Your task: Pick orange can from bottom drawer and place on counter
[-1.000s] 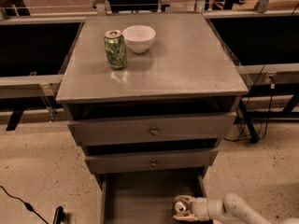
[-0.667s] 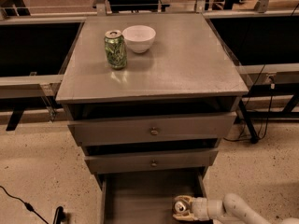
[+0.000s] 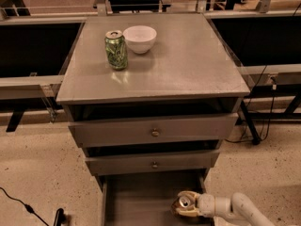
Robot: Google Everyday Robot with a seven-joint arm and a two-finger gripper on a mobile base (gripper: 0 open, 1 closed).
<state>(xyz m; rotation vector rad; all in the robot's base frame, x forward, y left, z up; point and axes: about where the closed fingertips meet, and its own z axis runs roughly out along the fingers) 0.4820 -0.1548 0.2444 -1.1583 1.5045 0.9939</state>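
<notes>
The bottom drawer (image 3: 141, 201) stands pulled open at the foot of the grey cabinet. The orange can (image 3: 185, 202) is at the drawer's right side, only its silver top and a little copper side showing. My gripper (image 3: 183, 204) reaches in from the lower right on its white arm and its pale fingers (image 3: 186, 210) wrap around the can. The counter (image 3: 188, 65) is the flat grey cabinet top above.
A green patterned can (image 3: 116, 50) and a white bowl (image 3: 139, 38) stand at the counter's back left. Two upper drawers with brass knobs (image 3: 154, 133) jut out over the bottom drawer. A black cable (image 3: 19, 202) lies on the floor at left.
</notes>
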